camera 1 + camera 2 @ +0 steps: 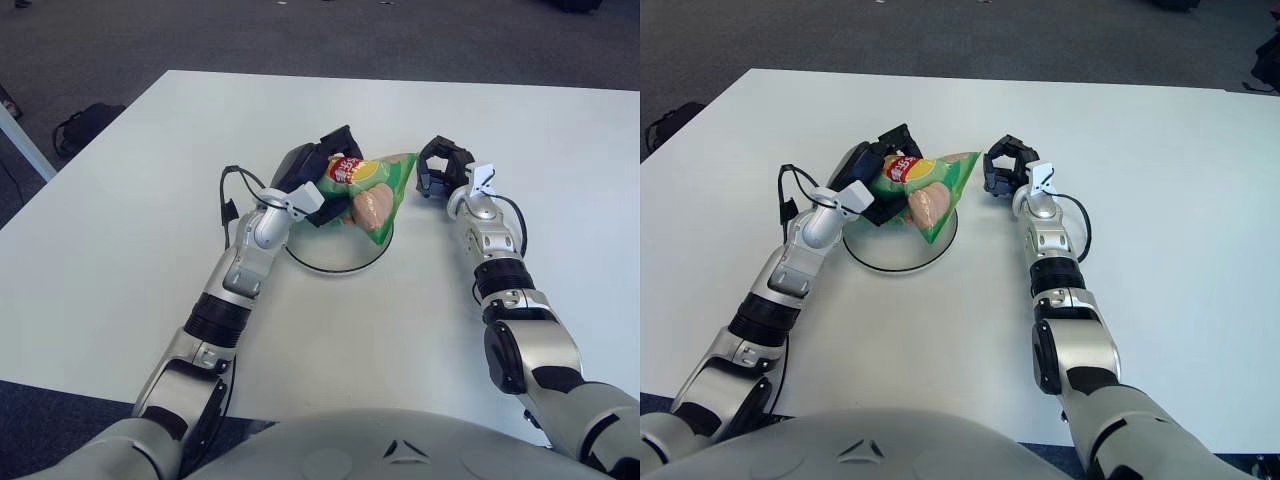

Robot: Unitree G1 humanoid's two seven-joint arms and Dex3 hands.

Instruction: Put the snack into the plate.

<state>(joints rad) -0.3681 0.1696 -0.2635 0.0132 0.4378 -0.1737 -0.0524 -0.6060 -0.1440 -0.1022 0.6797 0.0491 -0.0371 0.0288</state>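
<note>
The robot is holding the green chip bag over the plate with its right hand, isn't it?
Not quite. The left hand holds the green chip bag over the plate, as the left eye view shows. The right hand shows beside the bag, holding nothing.

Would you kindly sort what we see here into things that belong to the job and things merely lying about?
Job:
- snack bag, gripped by the left hand over the plate
- plate

Lying about:
- right hand, idle beside the bag's right
- table
- black bag on the floor
</note>
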